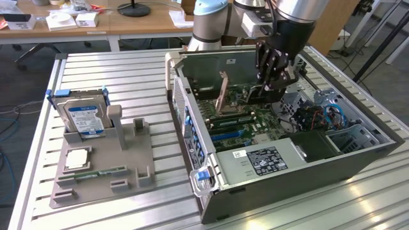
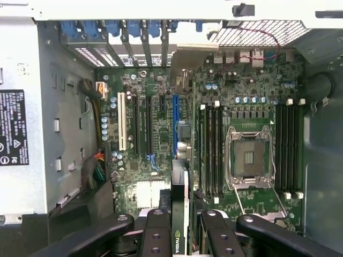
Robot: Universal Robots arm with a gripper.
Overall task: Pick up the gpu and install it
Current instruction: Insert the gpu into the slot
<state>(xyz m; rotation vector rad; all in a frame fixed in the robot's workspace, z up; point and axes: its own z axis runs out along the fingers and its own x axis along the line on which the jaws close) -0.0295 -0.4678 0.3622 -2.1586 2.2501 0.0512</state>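
Note:
The gpu (image 1: 252,95) hangs inside the open computer case (image 1: 288,191), dark face showing, its tan-looking bracket end toward the case's rear slots. My gripper (image 1: 276,82) is shut on its upper edge. In the wrist view the gpu (image 2: 182,182) appears edge-on between the black fingers (image 2: 155,230), my gripper (image 2: 182,222) closed on it. The card runs along a blue expansion slot (image 2: 174,118) on the motherboard (image 2: 252,91). Whether the card touches the slot I cannot tell.
Left of the case on the slatted table, a grey holder (image 1: 102,167) carries a hard drive (image 1: 83,117), a processor chip (image 1: 76,158) and a memory stick (image 1: 96,172). The power supply (image 1: 262,160) fills the case's near end. An empty processor socket (image 2: 249,158) lies beside the memory slots.

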